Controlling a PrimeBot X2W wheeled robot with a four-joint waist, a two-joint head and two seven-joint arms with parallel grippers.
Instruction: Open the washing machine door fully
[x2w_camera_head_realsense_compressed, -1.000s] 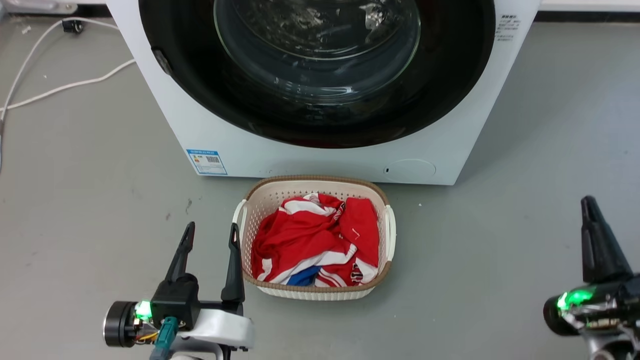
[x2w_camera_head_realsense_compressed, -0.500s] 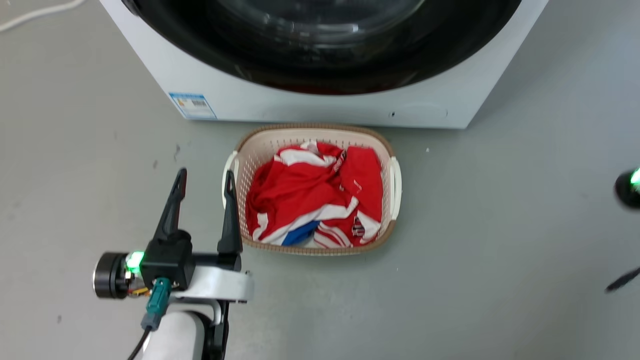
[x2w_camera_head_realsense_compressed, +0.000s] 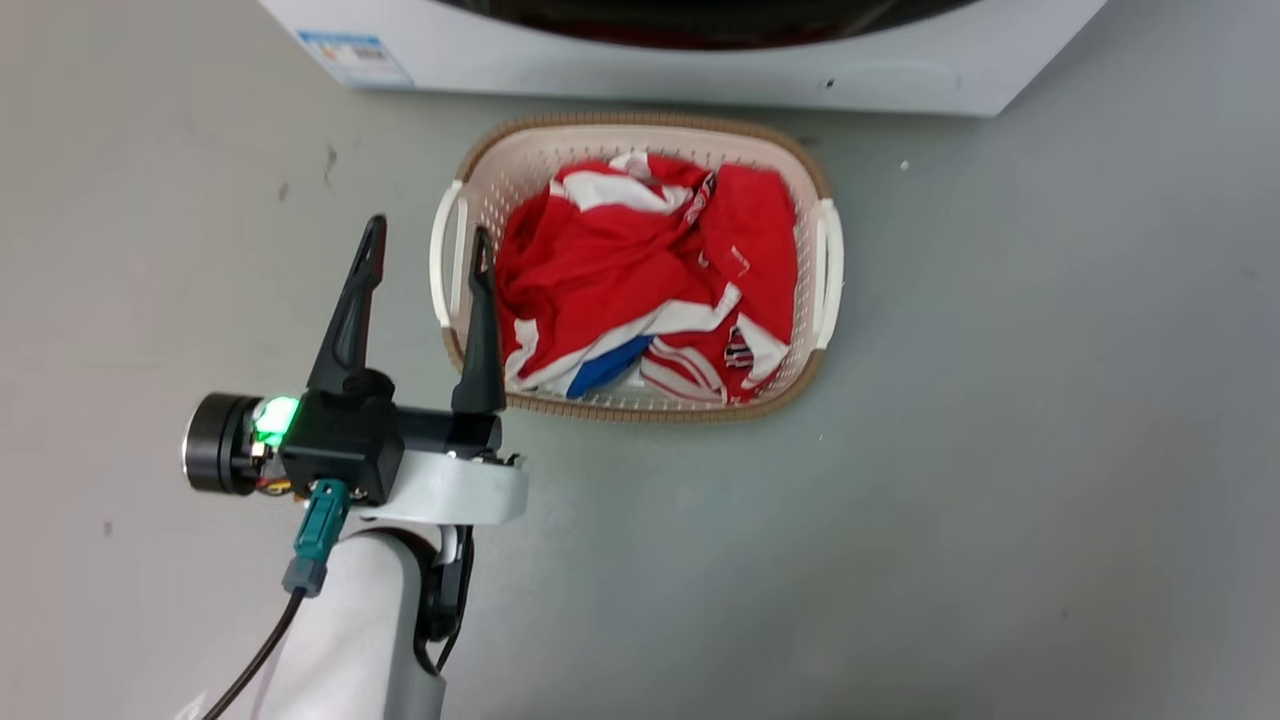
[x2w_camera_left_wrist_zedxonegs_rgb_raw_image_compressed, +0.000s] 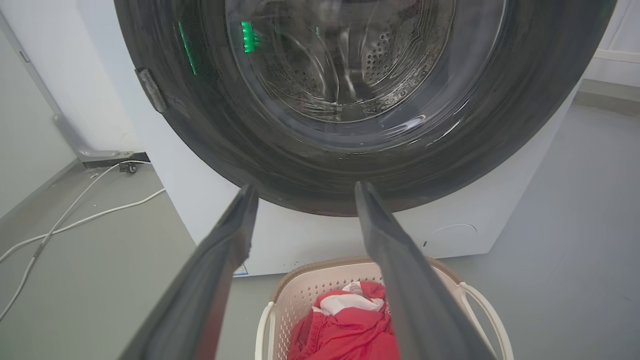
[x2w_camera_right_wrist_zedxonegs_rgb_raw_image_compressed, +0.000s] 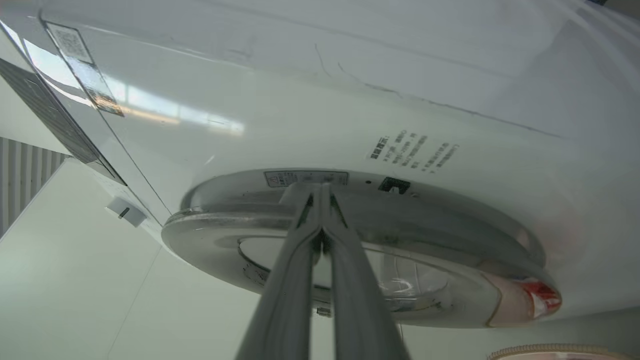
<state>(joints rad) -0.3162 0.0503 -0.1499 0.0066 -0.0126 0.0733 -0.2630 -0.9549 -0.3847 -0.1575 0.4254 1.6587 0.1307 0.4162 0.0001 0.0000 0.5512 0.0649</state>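
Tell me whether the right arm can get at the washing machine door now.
Likely yes: the right gripper, fingers shut, points straight at the washing machine door rim, with nothing between. Contact is unclear.

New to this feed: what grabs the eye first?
The large glossy black round washing machine door with its bulging clear glass centre dominates the left wrist view. On the grey floor before it sits a cream perforated basket of crumpled red, white and blue cloth, the open left gripper beside it. The right gripper, shut, points at the door's rim.
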